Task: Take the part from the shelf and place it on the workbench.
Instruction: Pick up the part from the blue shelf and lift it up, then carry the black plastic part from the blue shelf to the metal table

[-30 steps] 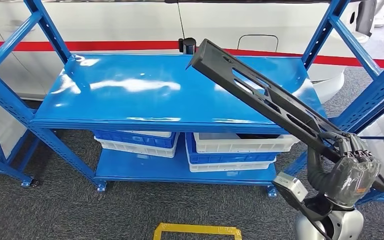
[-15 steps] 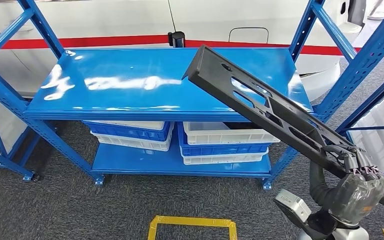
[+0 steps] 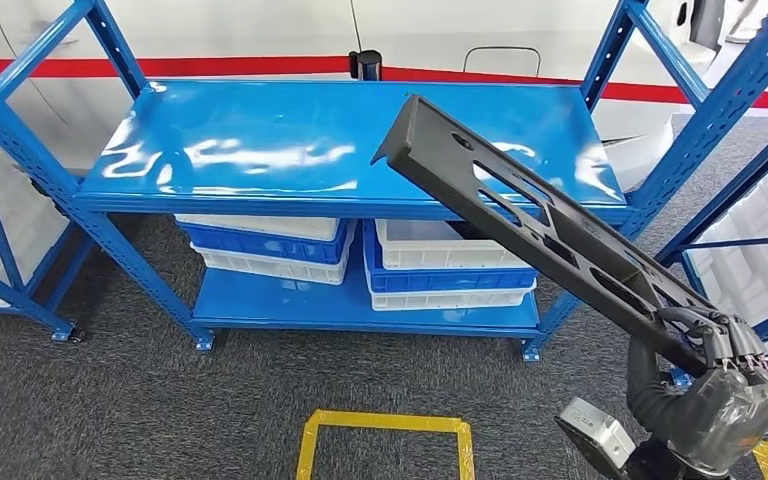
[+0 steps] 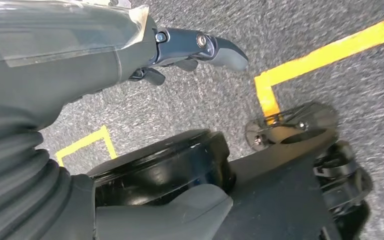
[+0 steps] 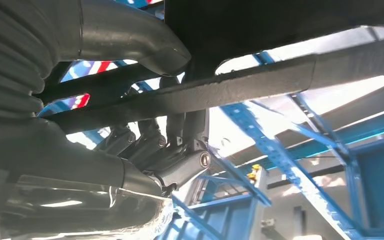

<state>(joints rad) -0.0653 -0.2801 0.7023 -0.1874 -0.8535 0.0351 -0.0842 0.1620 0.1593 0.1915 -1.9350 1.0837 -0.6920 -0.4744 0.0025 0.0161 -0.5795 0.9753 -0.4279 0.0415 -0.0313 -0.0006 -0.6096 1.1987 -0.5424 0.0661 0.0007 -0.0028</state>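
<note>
So the right robot hand (image 3: pixel 725 385) had its fingers wrapped around the low end of the long black part (image 3: pixel 540 225), gripping it tight, with the far end tilted up over the front edge of the blue shelf (image 3: pixel 290 150). Compared with a moment earlier the whole view had slid and the shelf sat a bit further off, so I'd say the robot was backing away, part already lifted clear. The left robot hand (image 4: pixel 200 47) hung down by the floor holding nothing, fingers loosely curled. Under the shelf's top board sat stacked crates (image 3: pixel 450 270). Yellow floor tape (image 3: pixel 385 430) lay in front. No bench in sight yet, and that long part could clip the shelf's right upright (image 3: pixel 700 140) on a turn.
</note>
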